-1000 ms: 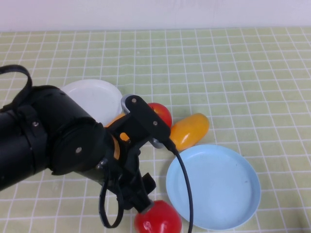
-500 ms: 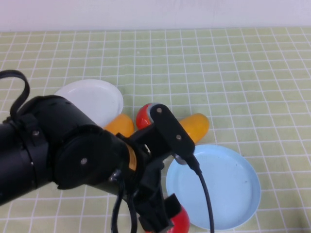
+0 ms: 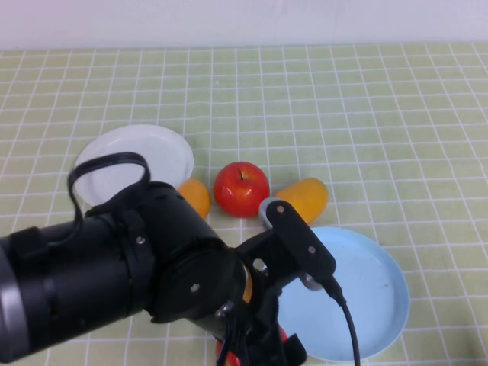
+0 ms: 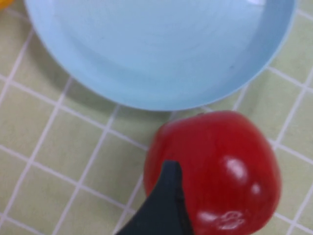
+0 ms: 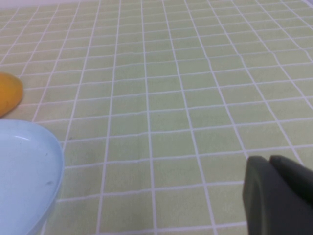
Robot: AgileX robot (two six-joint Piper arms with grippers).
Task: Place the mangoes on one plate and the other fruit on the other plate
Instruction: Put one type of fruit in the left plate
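left end effector has swung over near apple, right end effector parked

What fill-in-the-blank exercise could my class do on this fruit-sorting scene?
1. The blue plate holds ____ fruit.
2. The left pincer hovers over a red ____ beside the blue plate.
3. The white plate is ____ than the blue one.
4. The second apple lies between two ____.

Missing words: no; apple; smaller; mangoes

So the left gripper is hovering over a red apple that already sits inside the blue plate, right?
Not quite. The left gripper does hover, open, over a red apple, but the left wrist view shows that apple on the tablecloth just outside the blue plate, beside its rim. The right gripper is shut, off to the side.
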